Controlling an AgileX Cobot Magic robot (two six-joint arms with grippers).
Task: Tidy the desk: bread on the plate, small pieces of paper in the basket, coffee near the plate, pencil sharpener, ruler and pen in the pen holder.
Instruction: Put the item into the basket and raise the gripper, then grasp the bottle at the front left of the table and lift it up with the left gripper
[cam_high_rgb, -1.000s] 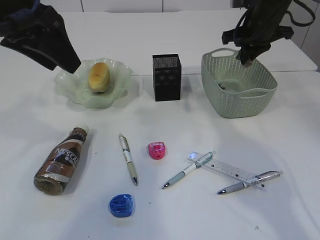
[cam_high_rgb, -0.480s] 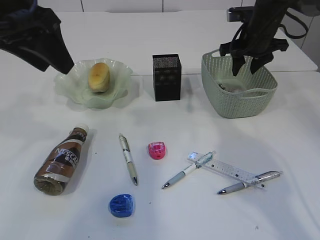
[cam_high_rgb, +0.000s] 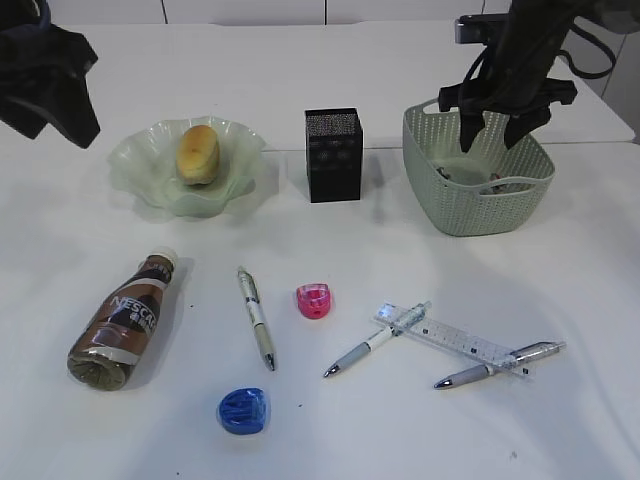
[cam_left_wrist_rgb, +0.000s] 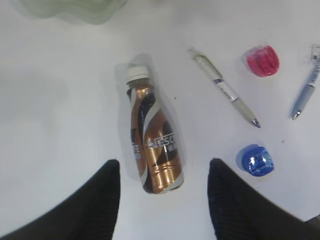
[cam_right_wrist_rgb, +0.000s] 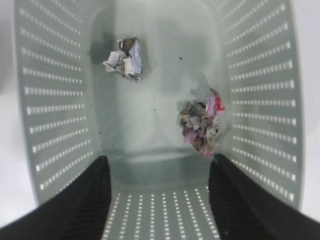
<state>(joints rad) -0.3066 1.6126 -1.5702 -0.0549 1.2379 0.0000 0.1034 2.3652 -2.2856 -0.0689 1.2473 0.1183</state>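
**Desk inventory: paper binned, bottle next**

- Right gripper (cam_high_rgb: 503, 128): hangs over the basket (cam_high_rgb: 430, 150), jaws spread and empty. A second ago they were drawn together above the rim; they have since parted. Two small pieces of paper (cam_right_wrist_rgb: 125, 59) lie directly beneath on the basket floor, one up and to the left of the jaws, the other (cam_right_wrist_rgb: 202, 121) just ahead of the right finger. Judged: paper step complete.
- Left gripper (cam_left_wrist_rgb: 162, 200): jaws wide apart, holding nothing. The arm has drawn back from the plate (cam_high_rgb: 140, 170) toward the upper left. Coffee (cam_left_wrist_rgb: 152, 142) lies on its side between and just ahead of the fingers, cap pointing away.
- Bread (cam_high_rgb: 198, 152): already on the plate.
- Pen holder (cam_high_rgb: 333, 155): between plate and basket; contents not visible.
- Outstanding on the desk (cam_high_rgb: 560, 300): ruler (cam_high_rgb: 460, 342), three pens, including one (cam_high_rgb: 256, 318) right of the bottle, pink sharpener (cam_high_rgb: 314, 300), blue sharpener (cam_high_rgb: 243, 410).
- Judged next: left gripper closes on the bottle.
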